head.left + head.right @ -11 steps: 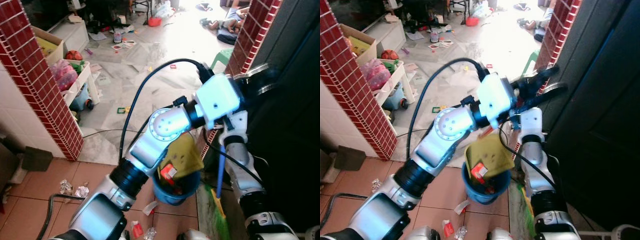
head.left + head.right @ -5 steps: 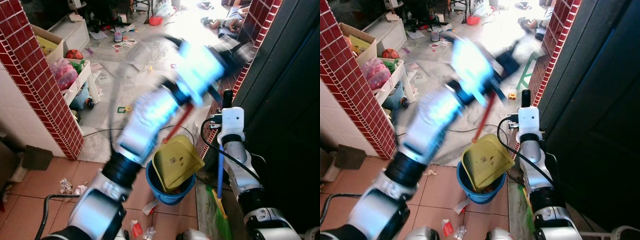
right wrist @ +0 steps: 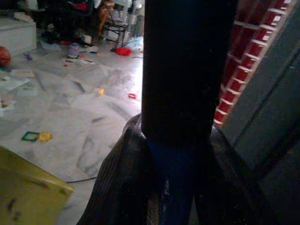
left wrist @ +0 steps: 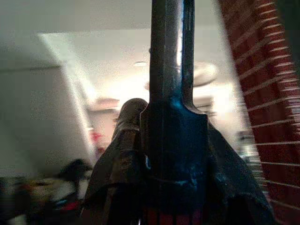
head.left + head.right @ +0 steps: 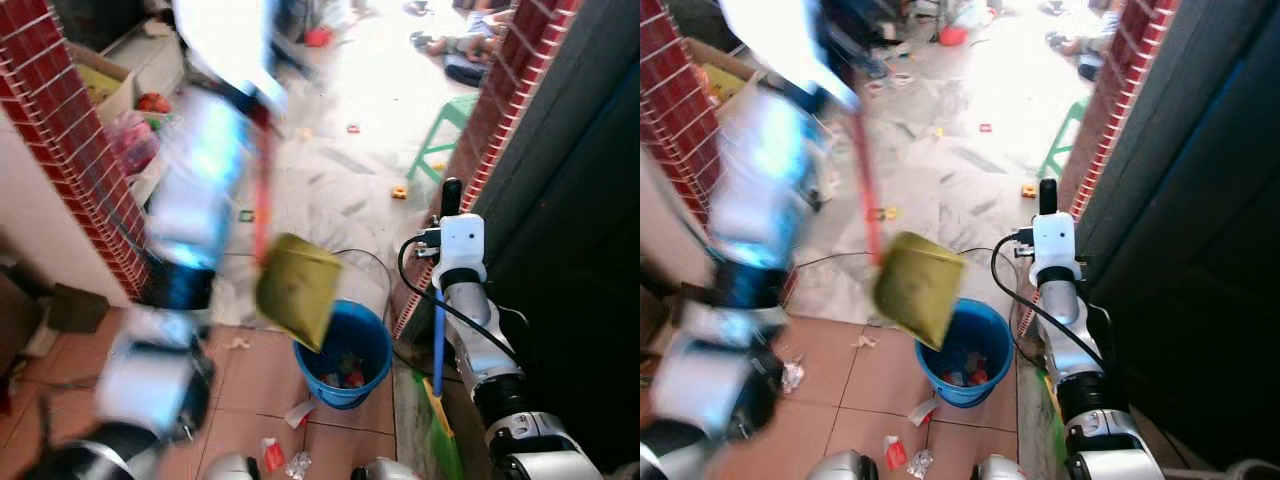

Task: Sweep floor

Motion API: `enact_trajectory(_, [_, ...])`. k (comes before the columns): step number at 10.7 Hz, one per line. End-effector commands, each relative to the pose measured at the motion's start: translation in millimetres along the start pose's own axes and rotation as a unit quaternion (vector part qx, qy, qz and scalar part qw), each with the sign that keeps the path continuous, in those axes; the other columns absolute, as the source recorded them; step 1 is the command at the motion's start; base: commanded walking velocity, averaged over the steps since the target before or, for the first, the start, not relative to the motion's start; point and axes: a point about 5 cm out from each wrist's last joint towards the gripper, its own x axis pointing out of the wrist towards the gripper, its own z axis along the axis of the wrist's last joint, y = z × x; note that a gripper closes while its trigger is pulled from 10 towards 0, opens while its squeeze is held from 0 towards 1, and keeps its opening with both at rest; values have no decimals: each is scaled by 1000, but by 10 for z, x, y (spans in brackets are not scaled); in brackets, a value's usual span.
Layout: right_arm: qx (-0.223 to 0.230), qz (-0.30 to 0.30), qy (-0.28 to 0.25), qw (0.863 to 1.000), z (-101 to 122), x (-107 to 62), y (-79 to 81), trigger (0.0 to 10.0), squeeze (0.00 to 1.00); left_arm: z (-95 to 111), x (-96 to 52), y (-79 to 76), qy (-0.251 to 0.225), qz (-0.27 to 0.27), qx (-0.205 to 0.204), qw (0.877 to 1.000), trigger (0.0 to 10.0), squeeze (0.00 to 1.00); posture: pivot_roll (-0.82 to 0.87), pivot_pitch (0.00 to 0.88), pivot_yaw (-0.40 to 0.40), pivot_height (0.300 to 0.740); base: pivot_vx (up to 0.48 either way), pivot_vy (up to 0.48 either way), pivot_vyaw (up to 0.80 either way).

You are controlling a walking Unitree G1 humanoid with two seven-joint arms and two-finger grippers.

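Swung up and leftward, the blurred left hand (image 5: 262,100) grasps the dustpan (image 5: 297,287) above the bucket (image 5: 345,355); the right hand (image 5: 451,195) stays clenched on the broom (image 5: 438,345).

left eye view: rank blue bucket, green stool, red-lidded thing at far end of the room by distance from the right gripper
From the right gripper, which holds the broom's blue handle:
1. Blue bucket, below and to its left on the floor.
2. Green stool, beyond it along the brick pillar.
3. Red item, far end of the room.
The bucket is clearly nearer than the stool.
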Motion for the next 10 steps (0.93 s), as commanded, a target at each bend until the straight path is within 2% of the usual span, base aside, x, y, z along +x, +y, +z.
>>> enact_trajectory(1, [-2,5,-24,1000,103,44,18,10000,0,139,81,95,-23,29,8,999,10000,0,-29,0,-54,740,0,0,0])
enact_trajectory(2, [-2,6,-24,1000,93,38,19,10000,0,22,1,190,10,57,5,998,10000,0,-28,0,-52,740,0,0,0])
enact_trajectory(3, [-3,4,-21,1000,65,24,-2,10000,0,-162,-159,260,58,75,4,995,10000,0,-30,0,-50,740,0,0,0])
enact_trajectory(5, [-5,3,-15,1000,23,-6,-17,10000,0,-339,-394,328,105,95,-8,990,10000,0,-26,0,-51,740,0,480,0])
enact_trajectory(10, [-9,3,-14,1000,22,-3,-5,10000,0,-413,-561,205,142,79,-35,986,10000,0,-25,0,-50,740,0,480,0])
